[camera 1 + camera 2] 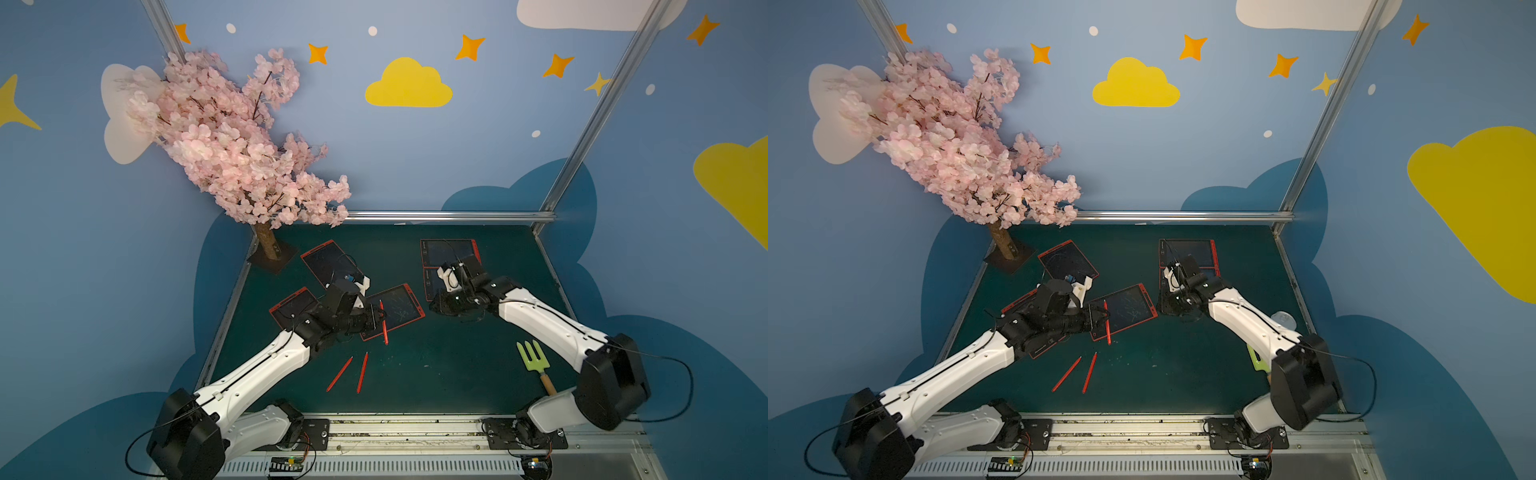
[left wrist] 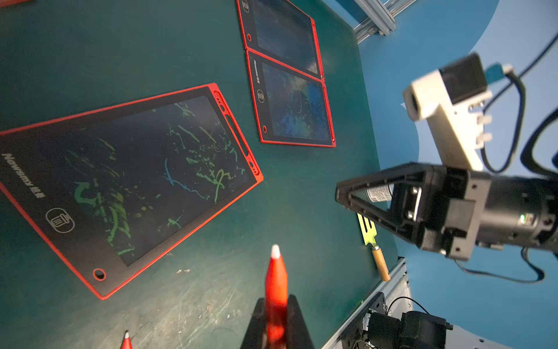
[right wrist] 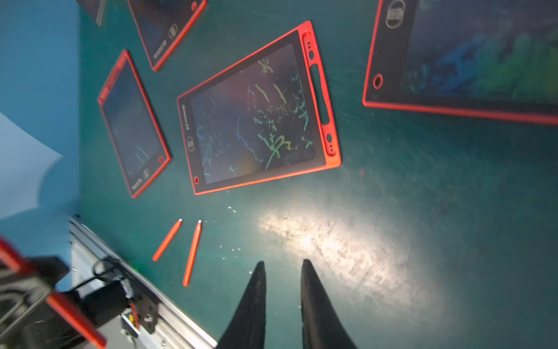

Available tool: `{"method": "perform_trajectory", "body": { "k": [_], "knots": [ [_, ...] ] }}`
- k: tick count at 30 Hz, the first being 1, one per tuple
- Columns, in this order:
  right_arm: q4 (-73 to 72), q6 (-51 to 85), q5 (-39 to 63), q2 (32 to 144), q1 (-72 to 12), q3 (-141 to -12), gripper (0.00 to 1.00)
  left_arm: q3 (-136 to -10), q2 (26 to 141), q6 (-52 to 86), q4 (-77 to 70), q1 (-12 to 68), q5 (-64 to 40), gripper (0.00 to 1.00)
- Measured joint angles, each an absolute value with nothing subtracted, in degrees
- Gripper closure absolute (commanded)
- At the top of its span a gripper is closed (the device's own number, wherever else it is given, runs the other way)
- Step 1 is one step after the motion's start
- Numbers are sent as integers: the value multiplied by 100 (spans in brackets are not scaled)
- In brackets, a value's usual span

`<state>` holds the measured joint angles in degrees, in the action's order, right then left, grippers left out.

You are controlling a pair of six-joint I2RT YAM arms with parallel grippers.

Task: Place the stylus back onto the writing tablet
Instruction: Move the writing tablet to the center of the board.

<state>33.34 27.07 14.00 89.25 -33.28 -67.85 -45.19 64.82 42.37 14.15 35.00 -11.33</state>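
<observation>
Clamping the stylus (image 2: 275,281) tight in the left gripper (image 2: 276,299), hovering it tip-forward just beside the scribbled writing tablet (image 2: 129,181). Probably best now: swinging it parallel with the long slot (image 2: 237,133) in the tablet's red edge strip, lowering gently, seating it before letting go. Holding the right gripper (image 3: 282,266) slightly parted, grasping nothing, off to the side.
</observation>
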Motion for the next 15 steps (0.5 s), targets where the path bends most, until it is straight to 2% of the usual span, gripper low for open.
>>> {"method": "perform_trajectory", "body": {
  "k": [8, 15],
  "knots": [
    [3780, 2154, 1135, 10473, -3319, -7771, 85, -4399, 6412, 4069, 1415, 3476, -1201, 89],
    [4088, 2038, 963, 11128, -3339, -8125, 86, -4397, 6521, 4032, 1363, 3476, -1221, 89]
  ]
}}
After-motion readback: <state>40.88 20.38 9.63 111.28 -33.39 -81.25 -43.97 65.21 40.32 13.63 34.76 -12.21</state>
